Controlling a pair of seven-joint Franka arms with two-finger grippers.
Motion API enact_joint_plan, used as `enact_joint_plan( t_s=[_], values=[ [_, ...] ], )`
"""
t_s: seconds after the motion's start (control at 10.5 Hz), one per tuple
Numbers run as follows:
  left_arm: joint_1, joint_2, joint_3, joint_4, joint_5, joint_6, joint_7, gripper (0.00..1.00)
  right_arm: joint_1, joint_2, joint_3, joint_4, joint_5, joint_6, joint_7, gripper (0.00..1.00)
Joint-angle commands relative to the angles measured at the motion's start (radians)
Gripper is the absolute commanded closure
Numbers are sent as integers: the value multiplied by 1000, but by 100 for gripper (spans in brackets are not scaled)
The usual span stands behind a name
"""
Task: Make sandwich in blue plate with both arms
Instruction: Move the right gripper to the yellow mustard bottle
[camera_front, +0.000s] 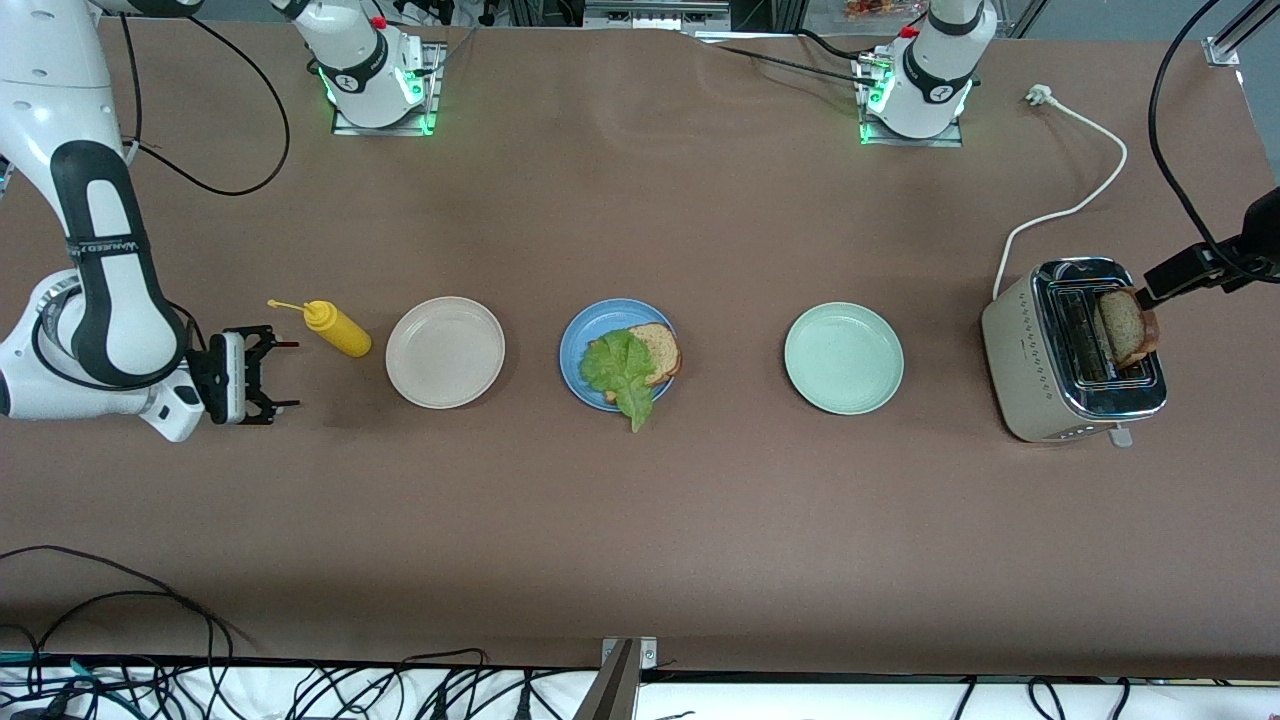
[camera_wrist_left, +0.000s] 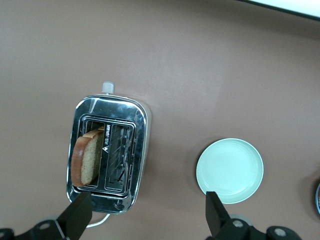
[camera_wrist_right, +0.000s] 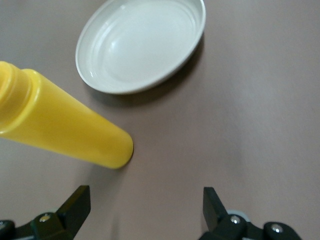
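Left gripper (camera_wrist_left: 145, 217): we see its fingers spread wide apart with nothing between them, high over the toaster (camera_front: 1075, 350) at the right edge of the front view.
Right gripper (camera_front: 268, 375): fingers likewise apart and empty, low at the left of the front view, just beside the yellow squeeze bottle (camera_front: 335, 327).
Toaster: we find one brown bread slice (camera_front: 1125, 325) standing in a slot; a white cable (camera_front: 1075, 165) runs from it toward the upper right.
Blue plate (camera_front: 585, 335): centre of the front view, carrying a bread slice (camera_front: 660, 348) with a green lettuce leaf (camera_front: 625, 372) on it, the leaf's tip hanging over the rim.
Cream-white plate (camera_front: 445, 352): between bottle and blue plate.
Mint-green plate (camera_front: 843, 358): between blue plate and toaster.
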Motion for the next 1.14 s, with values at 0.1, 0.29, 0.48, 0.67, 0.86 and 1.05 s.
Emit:
enact_joint_plan(
  t_s=[0.1,0.29,0.48,0.67,0.86,1.05],
  values=[
    [-17,22,-12,2,-1,1,13,0,-27,15,-2,-12,169,-206,-217,0],
    [-37,24,-20,18,2,-2,8,0,-28,16,-18,-61,203,-229,-286,0],
    [-40,25,-21,19,5,-2,8,0,-28,27,-25,-107,255,-228,-371,0],
    [-45,27,-23,32,8,0,8,0,-28,32,-34,-127,257,-254,-402,0],
    [-43,31,-20,32,7,3,11,0,-28,32,-46,-127,263,-300,-408,0],
    [-45,36,-20,33,8,3,11,0,-28,39,-48,-129,275,-343,-408,1]
  ],
)
